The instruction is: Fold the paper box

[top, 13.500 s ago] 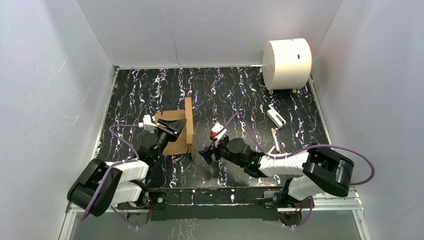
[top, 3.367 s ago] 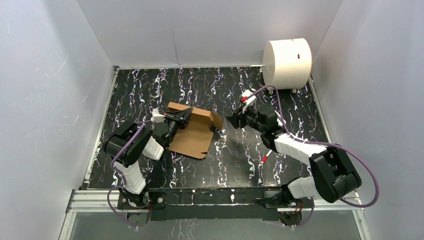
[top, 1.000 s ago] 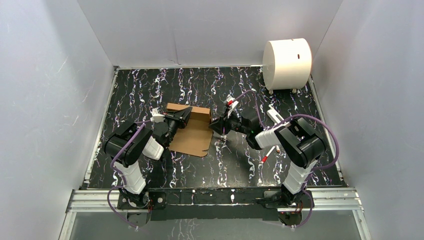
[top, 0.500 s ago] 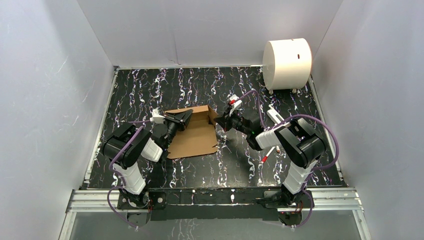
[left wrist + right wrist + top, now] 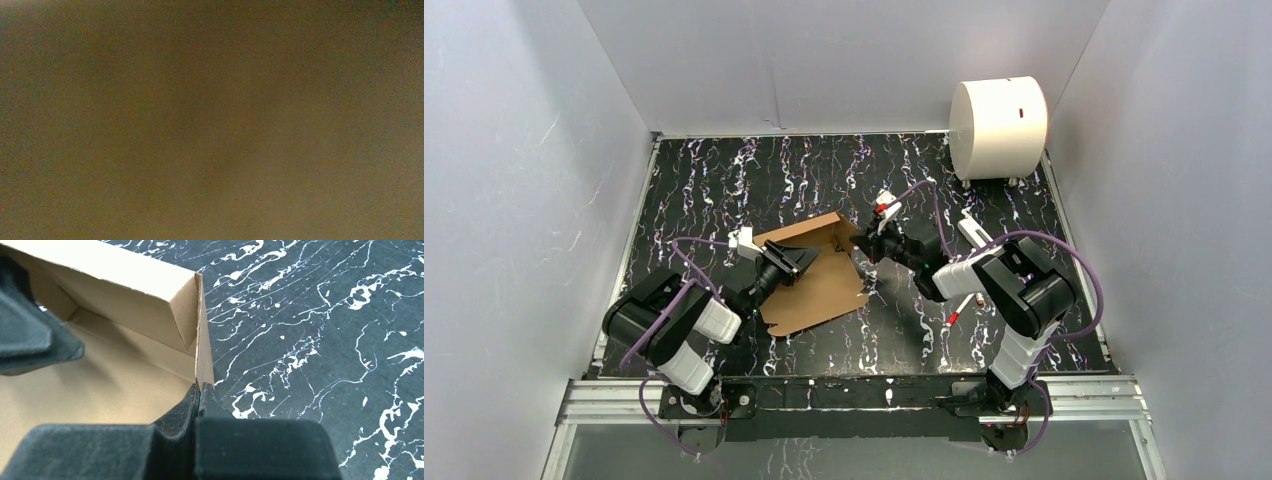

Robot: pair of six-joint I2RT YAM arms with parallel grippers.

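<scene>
Up close, paper box (image 5: 824,290) blanks left view (left hand (image 5: 802,260): slightly open); right hand (image 5: 198,390) pinches its edge.

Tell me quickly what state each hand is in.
Left hand: at the cardboard box; slightly open.
Right hand: closed on the box's side wall.
</scene>
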